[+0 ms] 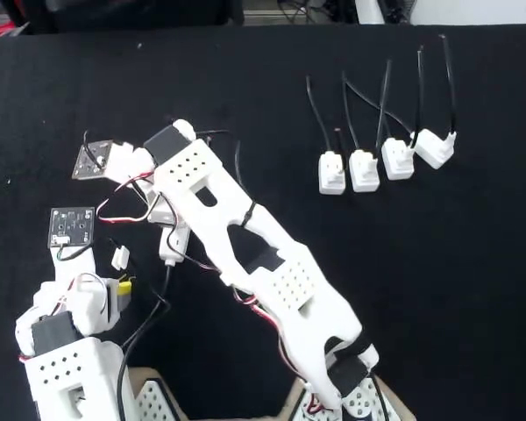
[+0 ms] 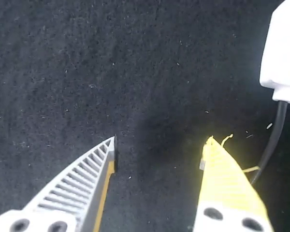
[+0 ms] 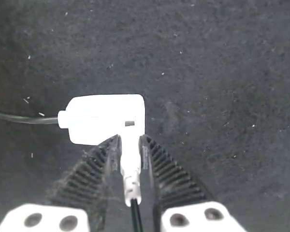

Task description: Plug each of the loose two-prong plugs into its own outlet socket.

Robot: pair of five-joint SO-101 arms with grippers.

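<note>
In the right wrist view my right gripper (image 3: 130, 142) is shut on a white two-prong plug (image 3: 131, 169) with a black cable. The plug's front end meets a white socket block (image 3: 104, 118) lying on the black table; I cannot tell whether the prongs are inside. In the high view this arm stretches across to the left, and a white plug-and-socket piece (image 1: 171, 242) with a black cable lies under its wrist. My left gripper (image 2: 160, 142) is open over bare cloth. A white block (image 2: 280, 48) with a black cable lies just beyond its yellow finger (image 2: 224, 179).
Several white socket blocks with black cables stand in a row at the back right, from one (image 1: 331, 173) to another (image 1: 434, 147). The black table (image 1: 438, 289) has free room at the right and front right. The left arm's base (image 1: 66, 368) sits at the front left.
</note>
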